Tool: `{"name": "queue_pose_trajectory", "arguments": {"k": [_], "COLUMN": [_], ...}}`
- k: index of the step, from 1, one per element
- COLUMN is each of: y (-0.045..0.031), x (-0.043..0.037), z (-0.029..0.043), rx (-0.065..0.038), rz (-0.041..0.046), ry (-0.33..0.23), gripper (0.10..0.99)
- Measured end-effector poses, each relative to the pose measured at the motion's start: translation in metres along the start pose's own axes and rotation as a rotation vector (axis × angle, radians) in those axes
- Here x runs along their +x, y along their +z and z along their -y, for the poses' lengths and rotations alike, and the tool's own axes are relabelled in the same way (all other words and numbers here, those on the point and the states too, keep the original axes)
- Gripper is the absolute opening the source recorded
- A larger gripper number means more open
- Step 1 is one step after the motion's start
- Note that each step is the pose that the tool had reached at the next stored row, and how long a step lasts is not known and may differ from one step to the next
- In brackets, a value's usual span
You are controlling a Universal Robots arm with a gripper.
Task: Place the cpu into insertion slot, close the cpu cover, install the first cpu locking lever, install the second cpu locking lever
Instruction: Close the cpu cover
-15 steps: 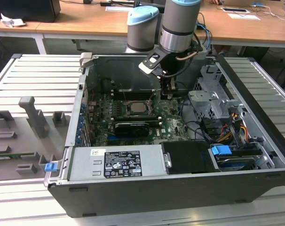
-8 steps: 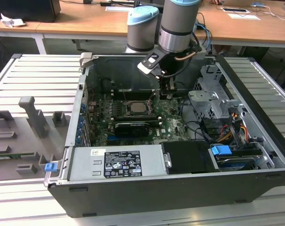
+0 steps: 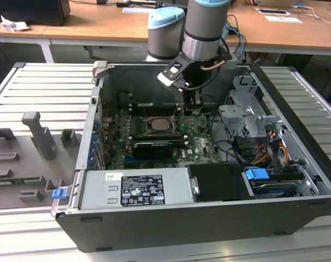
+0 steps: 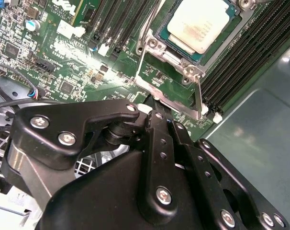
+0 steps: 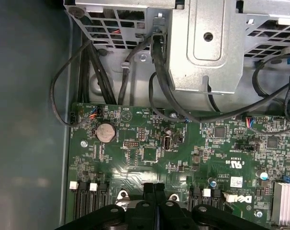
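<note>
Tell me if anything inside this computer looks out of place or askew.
The cpu cover stands swung up off the insertion slot, not flat, leaving the seated cpu bare. The gripper is at its free edge. Nothing looks damaged.

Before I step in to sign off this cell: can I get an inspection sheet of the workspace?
Surface: slatted metal table carries the open computer case.
Job's things: cpu sits in the insertion slot; cpu cover stands raised, open.
Clutter: grey fixture blocks on the table, at the exterior view's left.
Grippers: claw shut, down inside the case, close by the cover's edge.
Cables: black cables loop past the drive cage.
Surroundings: wooden desks behind.
</note>
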State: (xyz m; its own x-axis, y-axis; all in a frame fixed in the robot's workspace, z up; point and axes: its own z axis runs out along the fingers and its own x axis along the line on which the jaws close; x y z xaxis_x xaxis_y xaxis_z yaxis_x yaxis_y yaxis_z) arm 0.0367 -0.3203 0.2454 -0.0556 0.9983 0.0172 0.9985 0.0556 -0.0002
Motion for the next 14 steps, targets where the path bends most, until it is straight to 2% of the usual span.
{"name": "queue_pose_trajectory", "arguments": {"k": [14], "y": [0.0006], "x": [0.0002], "z": [0.0046], "rx": [0.000], "rz": [-0.0005], "ry": [0.000], "gripper": [0.106]}}
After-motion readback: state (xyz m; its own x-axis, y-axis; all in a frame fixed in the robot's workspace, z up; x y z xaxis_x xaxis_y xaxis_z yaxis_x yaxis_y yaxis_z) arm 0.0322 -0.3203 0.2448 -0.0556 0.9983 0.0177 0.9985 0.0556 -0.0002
